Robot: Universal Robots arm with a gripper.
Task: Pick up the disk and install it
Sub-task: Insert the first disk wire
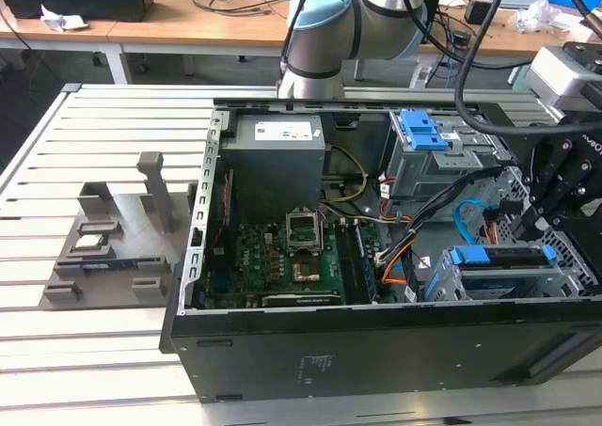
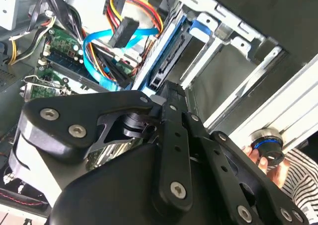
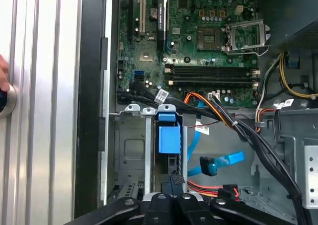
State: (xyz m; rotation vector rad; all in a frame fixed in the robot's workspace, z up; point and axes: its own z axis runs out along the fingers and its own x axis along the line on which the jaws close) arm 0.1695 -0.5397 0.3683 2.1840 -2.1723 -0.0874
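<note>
The disk (image 1: 499,255) stands on edge in the drive cage (image 1: 564,280) at the open computer case's corner, toward the exterior view's right, its blue carrier frame facing up. In the first wrist view the disk (image 3: 168,135) sits between the cage's metal rails. My gripper (image 1: 536,224) hangs just above the disk's end nearest the exterior view's right. In both wrist views my gripper (image 3: 174,183) (image 2: 169,91) has its fingers drawn close together on the dark end of the disk (image 2: 166,61).
A grey power-supply box (image 1: 277,163), the green motherboard (image 1: 282,257) and a second cage with a blue latch (image 1: 423,130) fill the case. Blue and orange cables (image 3: 218,163) lie beside the disk. A grey fixture (image 1: 113,238) stands outside. A person's hand (image 2: 258,158) holds a knob nearby.
</note>
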